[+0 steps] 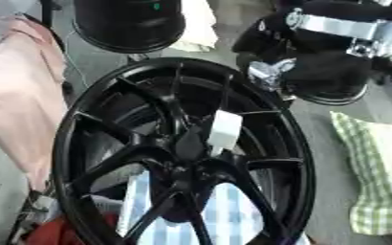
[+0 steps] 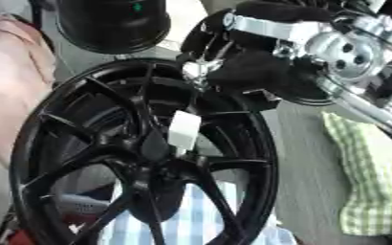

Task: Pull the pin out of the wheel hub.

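- right hand comes in from the upper right and sits over the upper right rim of the wheel; whether its dark fingers are curled or straight cannot be told, and it holds nothing that can be seen.
- left hand is not in view.
- wheel is black, multi-spoke, tilted toward the camera, resting over a blue checked cloth.
- pin shows as a pale, light-coloured tab standing out of the hub, just above and right of the hub centre; not yet touched, well apart from the hand.
- step in hand, judged: reach down from the rim to the pin.
- advice: approach between the spokes, close thumb and fingers on the pale tab near its base, then draw straight along its own axis, away from the hub face; a sideways pull risks jamming it or shifting the wheel.
- risk: the wheel looks only propped, so it may rock.
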### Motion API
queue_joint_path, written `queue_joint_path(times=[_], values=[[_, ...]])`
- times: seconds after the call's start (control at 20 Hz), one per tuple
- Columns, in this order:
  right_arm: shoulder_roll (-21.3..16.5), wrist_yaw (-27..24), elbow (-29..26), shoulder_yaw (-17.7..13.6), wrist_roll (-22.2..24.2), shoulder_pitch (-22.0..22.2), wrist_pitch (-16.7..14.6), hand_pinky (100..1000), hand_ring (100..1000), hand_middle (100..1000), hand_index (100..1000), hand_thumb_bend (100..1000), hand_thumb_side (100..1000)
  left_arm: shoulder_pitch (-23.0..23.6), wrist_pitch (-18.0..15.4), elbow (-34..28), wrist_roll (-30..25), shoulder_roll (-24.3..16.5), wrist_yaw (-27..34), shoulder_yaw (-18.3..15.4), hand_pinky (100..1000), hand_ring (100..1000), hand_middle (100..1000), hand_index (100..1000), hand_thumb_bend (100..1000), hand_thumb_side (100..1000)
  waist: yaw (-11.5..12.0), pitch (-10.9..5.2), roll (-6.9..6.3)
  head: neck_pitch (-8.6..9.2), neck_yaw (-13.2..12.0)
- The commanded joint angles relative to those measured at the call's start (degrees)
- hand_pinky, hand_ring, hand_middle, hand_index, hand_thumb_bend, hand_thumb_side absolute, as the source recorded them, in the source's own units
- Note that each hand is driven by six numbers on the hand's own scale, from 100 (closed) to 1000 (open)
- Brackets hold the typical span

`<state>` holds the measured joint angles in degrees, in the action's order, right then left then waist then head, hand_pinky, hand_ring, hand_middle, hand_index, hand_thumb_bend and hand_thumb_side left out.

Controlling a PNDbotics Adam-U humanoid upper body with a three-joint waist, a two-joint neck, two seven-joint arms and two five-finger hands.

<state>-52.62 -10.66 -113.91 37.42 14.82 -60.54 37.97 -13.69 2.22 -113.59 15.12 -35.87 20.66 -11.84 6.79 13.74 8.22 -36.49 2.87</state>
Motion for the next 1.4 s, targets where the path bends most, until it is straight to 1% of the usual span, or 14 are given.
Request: queue_joint_path(times=[0.05, 0.1, 0.2, 0.3, 0.45, 0.55, 0.6, 0.7, 0.9, 1.25, 1.4], values=[[-0.2, 0.0, -0.7, 0.0, 0.6, -1.5, 1.3, 818, 839, 767, 836, 205, 560, -0.2, 0.0, -1.0, -0.1, -1.8, -0.4, -0.2, 768, 700, 612, 769, 230, 611, -0.3, -1.35, -0.74, -0.55, -0.3], [0.0, 0.3, -0.7, 0.3, 1.1, -1.6, 1.7, 819, 841, 767, 836, 228, 540, -0.1, 0.0, -1.0, 0.0, -1.8, -0.4, -0.2, 768, 701, 612, 769, 229, 611, -0.4, -1.33, -0.76, -0.74, -0.4], [0.4, 1.2, -0.7, 0.7, 2.2, -1.8, 2.6, 819, 844, 760, 831, 319, 454, -0.1, 0.0, -1.0, 0.0, -1.8, -0.4, -0.2, 768, 701, 612, 768, 228, 612, -0.7, -1.30, -0.80, -1.27, -0.4], [0.8, 2.2, -0.7, 0.9, 3.0, -1.9, 3.6, 817, 842, 753, 826, 386, 390, 0.0, 0.1, -1.0, 0.0, -1.8, -0.4, -0.2, 768, 701, 612, 768, 227, 612, -1.0, -1.30, -0.82, -2.27, -0.4], [1.3, 3.5, -0.7, 1.0, 4.1, -1.8, 4.7, 823, 846, 750, 826, 461, 317, 0.1, 0.1, -1.0, 0.0, -1.7, -0.4, -0.3, 768, 702, 612, 768, 225, 614, -1.5, -1.26, -0.85, -4.01, -0.2], [1.5, 4.2, -0.7, 1.0, 4.6, -1.5, 5.2, 827, 849, 752, 826, 488, 286, 0.2, 0.1, -1.0, 0.1, -1.7, -0.4, -0.3, 768, 702, 612, 768, 225, 615, -1.7, -1.15, -0.88, -4.52, 0.0], [1.6, 4.5, -0.7, 1.0, 4.8, -1.4, 5.4, 830, 851, 752, 825, 514, 253, 0.2, 0.2, -1.0, 0.1, -1.6, -0.4, -0.3, 768, 702, 612, 768, 224, 615, -1.8, -1.12, -0.89, -4.65, 0.1], [2.0, 4.8, -0.7, 0.8, 5.1, -1.3, 5.4, 834, 853, 753, 825, 523, 237, 0.2, 0.2, -1.0, 0.0, -1.6, -0.4, -0.3, 768, 702, 611, 767, 223, 616, -2.0, -1.06, -0.90, -4.73, 0.1], [2.5, 5.2, -0.7, 0.8, 5.0, -1.1, 6.0, 839, 860, 761, 830, 520, 245, 0.1, 0.2, -1.0, -0.1, -1.4, -0.4, -0.2, 767, 702, 611, 767, 221, 619, -2.2, -0.98, -0.86, -4.53, -0.2], [3.1, 6.0, -0.7, 1.0, 5.0, -0.4, 7.1, 846, 874, 777, 838, 496, 253, 0.0, 0.2, -1.0, -0.2, -1.3, -0.4, -0.3, 767, 702, 611, 767, 218, 622, -2.0, -0.47, -0.86, -3.55, -0.1], [3.4, 6.2, -0.7, 1.1, 4.7, 0.0, 7.7, 847, 876, 778, 838, 484, 263, 0.0, 0.2, -1.0, -0.2, -1.1, -0.5, -0.3, 767, 702, 611, 767, 215, 625, -1.8, -0.02, -0.84, -3.06, -0.1]])
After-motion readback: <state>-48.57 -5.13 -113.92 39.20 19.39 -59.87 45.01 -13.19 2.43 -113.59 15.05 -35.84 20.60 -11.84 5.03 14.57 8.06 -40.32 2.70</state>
